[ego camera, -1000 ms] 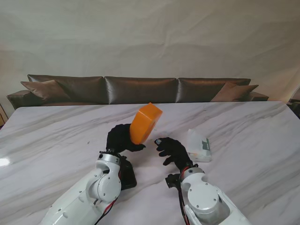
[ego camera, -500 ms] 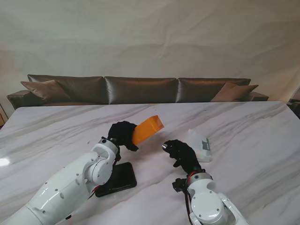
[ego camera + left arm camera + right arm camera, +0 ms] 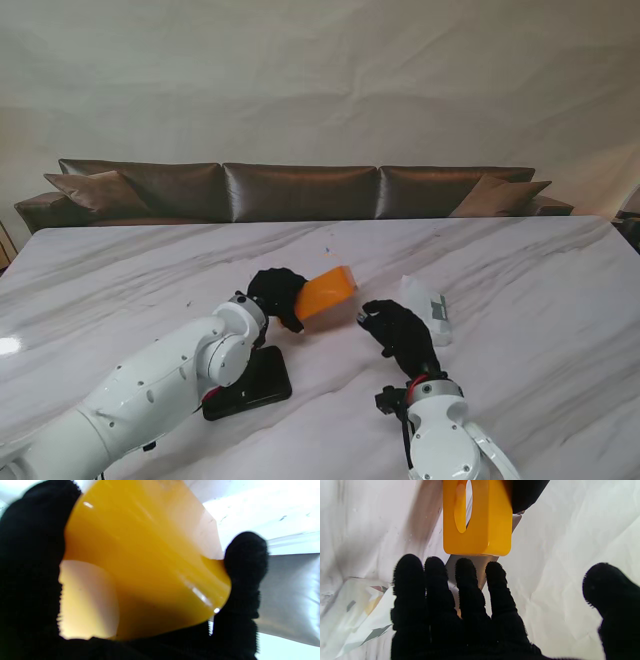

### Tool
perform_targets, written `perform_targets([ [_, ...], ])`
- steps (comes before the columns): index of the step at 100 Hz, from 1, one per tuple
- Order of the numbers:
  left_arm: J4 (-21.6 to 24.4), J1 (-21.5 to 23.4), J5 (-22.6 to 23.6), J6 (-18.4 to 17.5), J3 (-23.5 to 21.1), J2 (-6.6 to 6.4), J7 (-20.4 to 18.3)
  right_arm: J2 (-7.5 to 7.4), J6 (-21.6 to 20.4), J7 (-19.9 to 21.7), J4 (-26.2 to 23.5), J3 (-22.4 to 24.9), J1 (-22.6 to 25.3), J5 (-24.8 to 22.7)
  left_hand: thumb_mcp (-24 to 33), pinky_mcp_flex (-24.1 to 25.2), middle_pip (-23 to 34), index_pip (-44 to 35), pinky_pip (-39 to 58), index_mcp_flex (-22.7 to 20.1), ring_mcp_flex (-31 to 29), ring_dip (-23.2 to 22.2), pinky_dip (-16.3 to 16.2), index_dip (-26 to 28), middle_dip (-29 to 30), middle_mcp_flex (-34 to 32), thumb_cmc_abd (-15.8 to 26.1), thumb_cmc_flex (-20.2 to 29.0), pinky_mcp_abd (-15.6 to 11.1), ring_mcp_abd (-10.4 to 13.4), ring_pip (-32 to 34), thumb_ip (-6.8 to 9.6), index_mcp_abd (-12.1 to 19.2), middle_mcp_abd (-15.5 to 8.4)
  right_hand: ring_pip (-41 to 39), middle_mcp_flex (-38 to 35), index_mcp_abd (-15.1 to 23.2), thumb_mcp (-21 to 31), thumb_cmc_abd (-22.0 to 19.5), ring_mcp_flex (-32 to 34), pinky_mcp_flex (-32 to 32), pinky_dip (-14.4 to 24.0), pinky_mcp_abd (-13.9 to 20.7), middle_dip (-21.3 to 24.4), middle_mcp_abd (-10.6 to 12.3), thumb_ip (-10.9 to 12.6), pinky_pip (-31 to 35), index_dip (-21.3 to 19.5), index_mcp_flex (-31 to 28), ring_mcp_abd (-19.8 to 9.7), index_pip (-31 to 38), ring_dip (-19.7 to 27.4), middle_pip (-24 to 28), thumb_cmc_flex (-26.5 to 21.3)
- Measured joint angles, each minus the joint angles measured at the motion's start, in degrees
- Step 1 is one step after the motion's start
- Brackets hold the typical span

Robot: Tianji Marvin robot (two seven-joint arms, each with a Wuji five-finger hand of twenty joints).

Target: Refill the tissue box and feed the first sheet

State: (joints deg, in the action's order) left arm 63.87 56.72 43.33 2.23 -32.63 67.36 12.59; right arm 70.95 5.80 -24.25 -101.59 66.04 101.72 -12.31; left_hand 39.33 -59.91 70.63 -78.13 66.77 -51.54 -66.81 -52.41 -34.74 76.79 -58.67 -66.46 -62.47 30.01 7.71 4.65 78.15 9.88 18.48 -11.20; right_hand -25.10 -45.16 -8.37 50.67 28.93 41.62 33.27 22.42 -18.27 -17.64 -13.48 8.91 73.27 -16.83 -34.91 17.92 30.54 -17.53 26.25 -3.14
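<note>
Your left hand (image 3: 276, 296) grips the orange tissue box cover (image 3: 325, 294) by one end, fingers (image 3: 246, 555) clamped across its glossy shell, holding it tilted low over the marble desk (image 3: 520, 270), near the middle; whether its far edge touches the stone cannot be told. The right wrist view shows the cover's oval dispensing slot (image 3: 461, 507) facing your right hand (image 3: 402, 333), which hovers just beside it with fingers (image 3: 467, 580) spread and holding nothing. The plastic-wrapped tissue pack (image 3: 427, 310) lies on the desk just beyond that hand, on its right, unopened as far as can be seen. A black flat piece (image 3: 250, 383), probably the box's base, rests nearer to you under the left forearm. Judged from this, you are at the early stage: cover in hand, nothing loaded. The next move likely calls for steadying the cover, then sending the free right hand to fetch the tissue pack.
</note>
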Motion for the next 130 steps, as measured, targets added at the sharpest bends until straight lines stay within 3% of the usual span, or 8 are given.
perform_targets([
  [21,-1.94,-1.92,0.31,-0.51,2.3,0.64,0.31,0.14,-0.03,-0.18,0.21,-0.02,0.05,0.39,-0.03,2.22,-2.93,2.17,3.2,2.22,-0.09,-4.15,1.16,0.02,-0.99,2.47,2.57,-0.24,0.05,-0.01,-4.58,-0.4,0.89,-0.73,0.0,-0.01,0.01,-0.45,0.0,0.07,0.0,0.57,0.0,-0.55,0.0,0.0,0.0,-0.19,-0.01,0.0,0.02,-0.17,0.0,-0.14],
  [43,-2.91,-3.62,1.08,-0.52,5.09,0.72,-0.09,0.26,0.01,-0.22,0.55,-0.03,0.03,1.06,4.34,7.15,-10.6,8.82,8.72,5.76,2.67,-5.41,1.48,-6.02,1.92,5.44,4.72,-0.33,0.38,-1.6,-9.97,-14.21,1.57,-1.34,0.0,-0.01,0.01,-0.51,0.0,0.64,0.0,0.63,0.0,-0.64,0.0,0.0,0.0,-0.29,-0.02,-0.01,0.02,-0.6,0.0,-0.16],
  [53,-3.74,-4.42,1.33,-0.9,6.09,0.96,0.01,0.27,0.04,-0.14,0.66,-0.02,0.0,1.54,5.02,8.83,-12.86,11.45,9.23,7.08,4.18,-4.91,1.52,-10.32,5.19,6.23,6.32,-0.88,0.38,-1.69,-11.45,-17.15,1.58,-1.34,-0.01,-0.01,0.01,-0.51,0.0,0.64,0.0,0.65,0.0,-0.77,0.01,0.0,0.0,-0.37,-0.02,-0.02,0.03,-0.61,0.0,-0.17],
  [82,-3.62,-5.06,-1.04,-1.35,6.67,1.37,-3.91,0.33,0.72,0.01,0.71,0.24,0.02,1.89,4.88,10.32,-18.67,17.47,15.42,7.13,5.67,-3.77,2.39,-21.3,14.85,8.82,10.46,-3.09,2.02,-1.61,-12.34,-20.02,1.59,0.09,-0.04,-0.02,0.01,-0.52,0.0,0.64,0.0,0.78,0.0,-1.27,0.01,0.0,0.0,-0.58,-0.04,-0.03,0.04,-0.65,0.0,-0.25],
  [99,-3.08,-4.83,-2.25,-1.41,6.97,1.3,-5.34,0.33,0.95,0.01,0.6,0.37,0.12,1.83,4.81,14.03,-23.54,22.0,11.55,7.12,10.69,1.78,3.77,-31.92,21.52,10.34,14.89,-3.62,2.26,-1.48,-21.0,-19.83,1.49,1.44,-0.04,-0.02,0.01,-0.53,0.0,0.64,0.0,1.18,0.0,-1.28,0.01,0.0,0.0,-0.63,-0.04,-0.05,0.04,-0.65,0.0,-0.25],
  [104,-3.06,-4.69,-2.37,-1.52,7.15,1.29,-5.58,0.33,1.01,0.01,0.55,0.37,0.14,1.83,5.83,17.19,-24.24,23.02,-0.31,7.28,10.81,5.79,3.76,-34.59,22.9,10.34,16.16,-3.24,-2.12,-5.85,-26.7,-19.79,1.28,1.45,-0.04,-0.02,0.01,-0.53,0.0,0.64,0.0,1.24,0.0,-1.28,0.01,0.0,0.0,-0.63,-0.04,-0.06,0.05,-0.66,0.0,-0.25],
  [124,-2.96,-3.98,-2.6,-1.69,7.33,1.2,-6.8,0.33,1.23,0.01,0.44,0.29,0.14,1.96,5.95,23.18,-27.77,26.86,0.56,7.29,14.42,9.67,1.71,-43.59,26.97,11.91,18.16,-4.9,-2.13,-6.99,-32.71,-19.74,-0.81,2.02,-0.05,-0.02,0.01,-0.53,0.0,0.64,0.0,1.26,0.0,-1.38,0.01,0.0,0.0,-0.72,-0.04,-0.08,0.05,-0.66,0.0,-0.25],
  [130,-2.59,-3.71,-2.57,-1.65,7.25,0.99,-7.14,0.33,1.23,0.01,0.44,0.28,0.13,2.0,5.95,24.74,-28.35,28.21,0.55,7.36,15.71,10.36,1.49,-45.06,27.64,12.85,19.37,-5.59,-1.97,-7.27,-34.31,-17.96,-1.54,2.1,-0.05,-0.02,0.01,-0.53,0.0,0.64,0.0,1.27,0.0,-1.38,0.02,0.0,0.0,-0.72,-0.04,-0.12,0.05,-0.66,0.0,-0.25],
])
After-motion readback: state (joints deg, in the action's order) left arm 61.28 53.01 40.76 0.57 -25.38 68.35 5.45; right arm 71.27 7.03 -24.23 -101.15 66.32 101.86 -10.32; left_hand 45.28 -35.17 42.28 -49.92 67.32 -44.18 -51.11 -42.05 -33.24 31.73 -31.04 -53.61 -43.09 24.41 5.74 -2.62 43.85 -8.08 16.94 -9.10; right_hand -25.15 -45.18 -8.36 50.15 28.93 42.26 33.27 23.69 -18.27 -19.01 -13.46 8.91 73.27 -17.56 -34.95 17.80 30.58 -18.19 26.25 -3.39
